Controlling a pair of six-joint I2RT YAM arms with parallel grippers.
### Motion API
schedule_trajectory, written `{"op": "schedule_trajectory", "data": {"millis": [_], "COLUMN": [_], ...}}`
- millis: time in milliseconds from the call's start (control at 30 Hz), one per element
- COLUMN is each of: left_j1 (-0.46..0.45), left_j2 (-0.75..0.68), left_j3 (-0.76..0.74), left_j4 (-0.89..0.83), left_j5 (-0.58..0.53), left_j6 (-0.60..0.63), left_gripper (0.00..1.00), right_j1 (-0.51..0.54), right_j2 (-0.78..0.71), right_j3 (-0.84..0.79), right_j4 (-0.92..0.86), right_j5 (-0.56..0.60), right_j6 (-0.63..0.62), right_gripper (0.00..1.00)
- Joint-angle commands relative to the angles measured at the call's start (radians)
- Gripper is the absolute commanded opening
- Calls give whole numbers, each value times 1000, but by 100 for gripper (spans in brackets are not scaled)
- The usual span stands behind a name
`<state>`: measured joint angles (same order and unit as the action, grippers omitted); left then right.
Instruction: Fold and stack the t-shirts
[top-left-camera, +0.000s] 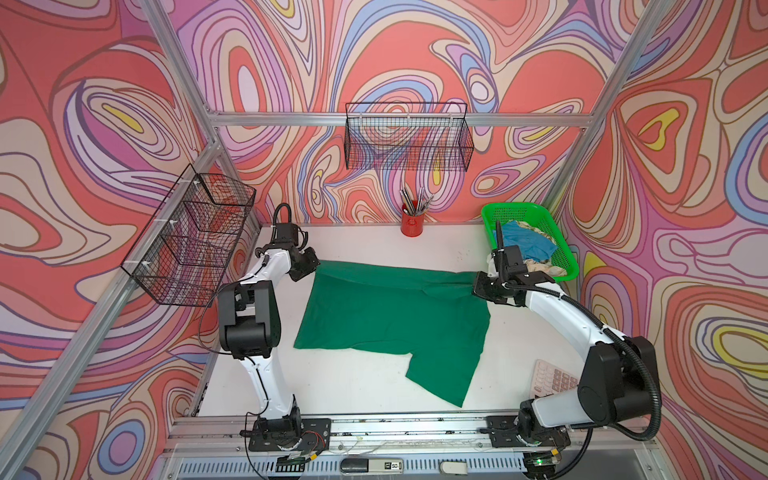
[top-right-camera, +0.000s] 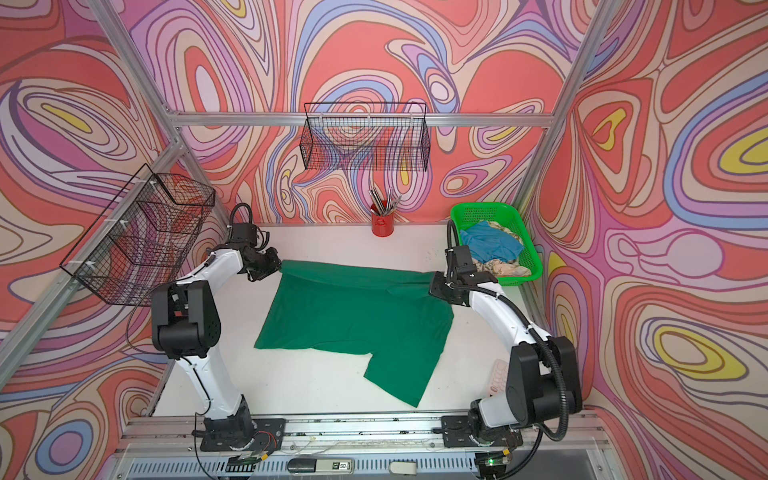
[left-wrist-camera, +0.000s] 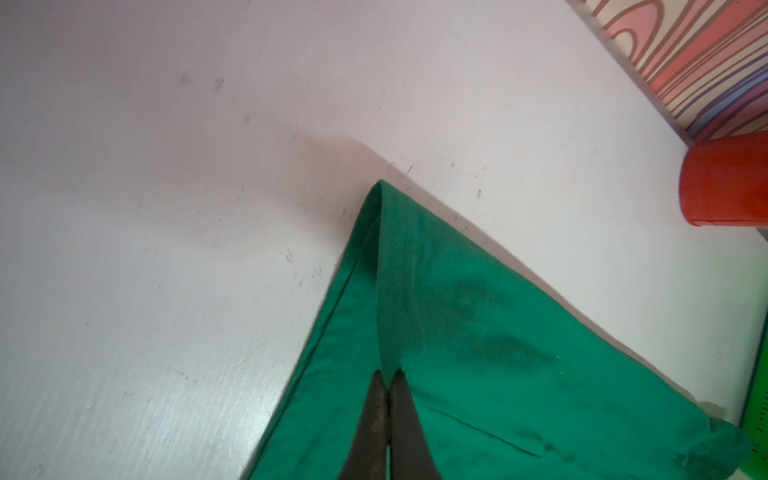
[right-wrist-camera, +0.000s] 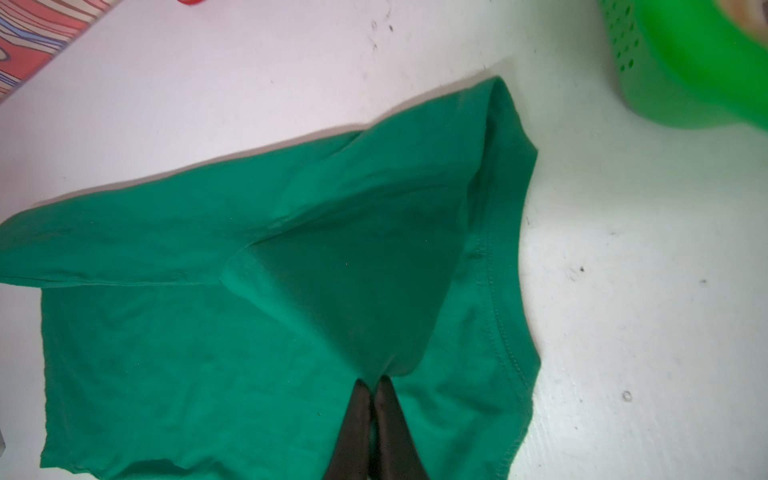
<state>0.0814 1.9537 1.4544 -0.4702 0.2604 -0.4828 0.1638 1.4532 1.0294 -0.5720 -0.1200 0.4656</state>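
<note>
A dark green t-shirt (top-left-camera: 390, 316) (top-right-camera: 357, 320) lies spread on the white table, one sleeve pointing toward the front. My left gripper (top-left-camera: 314, 266) (left-wrist-camera: 388, 380) is shut on a pinch of the green cloth (left-wrist-camera: 457, 332) at the shirt's far left corner. At the far right end my right gripper (top-left-camera: 475, 286) (right-wrist-camera: 374, 380) is shut on a raised fold of the same shirt (right-wrist-camera: 249, 332), near a stitched hem. A light blue t-shirt (top-left-camera: 525, 243) and a cream patterned one (top-left-camera: 544, 268) lie crumpled in the green basket (top-left-camera: 515, 208).
The green mesh basket (right-wrist-camera: 685, 62) stands at the back right, just behind my right wrist. A red pen cup (top-left-camera: 412, 224) (left-wrist-camera: 727, 183) stands against the back wall. A pink calculator (top-left-camera: 552, 380) lies under the right arm. Black wire baskets (top-left-camera: 409, 137) hang on the walls.
</note>
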Motion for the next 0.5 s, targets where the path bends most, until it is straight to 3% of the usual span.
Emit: {"op": "schedule_trajectory", "data": {"millis": [0, 467], "left_j1": [9, 8], "left_j2": [47, 68], "left_j3": [-11, -1], "left_j4": [-5, -21], "left_j5": [-19, -38], "left_j6": [5, 15], "left_gripper": [0, 0], "right_j1": [-4, -4], "right_j2": [13, 94], "right_j3": [-34, -105], "right_j4": [43, 120], "right_j5": [25, 34], "right_j6": [8, 7], "right_gripper": [0, 0]}}
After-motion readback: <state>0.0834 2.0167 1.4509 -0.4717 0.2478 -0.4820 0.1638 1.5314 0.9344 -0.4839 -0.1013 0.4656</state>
